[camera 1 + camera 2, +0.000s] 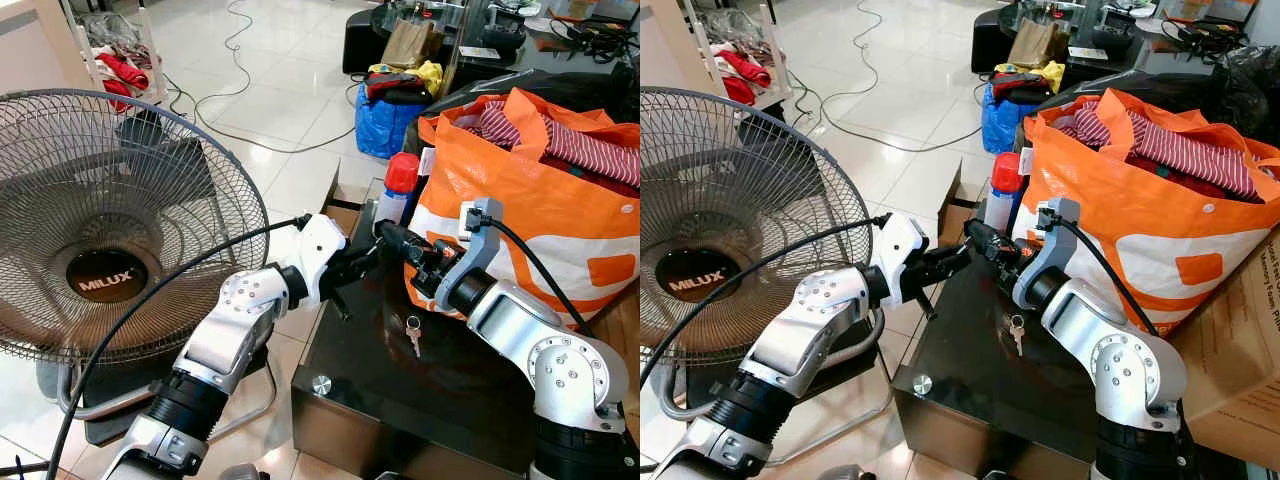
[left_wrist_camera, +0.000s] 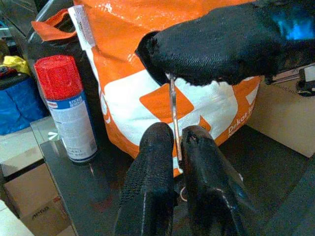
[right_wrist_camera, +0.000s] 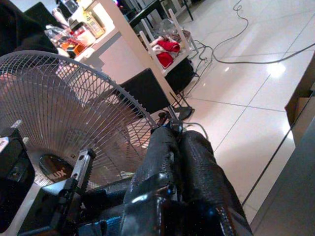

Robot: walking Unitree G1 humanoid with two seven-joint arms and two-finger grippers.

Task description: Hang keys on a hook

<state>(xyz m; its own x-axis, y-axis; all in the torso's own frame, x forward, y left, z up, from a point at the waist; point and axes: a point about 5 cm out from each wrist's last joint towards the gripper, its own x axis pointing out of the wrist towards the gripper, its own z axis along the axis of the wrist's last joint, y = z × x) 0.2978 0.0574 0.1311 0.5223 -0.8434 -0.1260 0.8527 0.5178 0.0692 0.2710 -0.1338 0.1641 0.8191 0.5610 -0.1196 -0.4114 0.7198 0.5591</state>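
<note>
My two grippers meet tip to tip above the dark glossy tabletop. Left gripper: I see its fingers pressed together on a thin metal rod, which runs up into the right gripper's black fingers. Right gripper: fingers closed, with a bit of metal pinched at their tips. Keys: a small silver key lies on the tabletop, well below the meeting point. Spray can with red cap: upright on the tabletop's far edge, just beside the orange bag, which is stuffed with striped clothes. Standing fan: on the tiled floor to my left, behind my left arm
</note>
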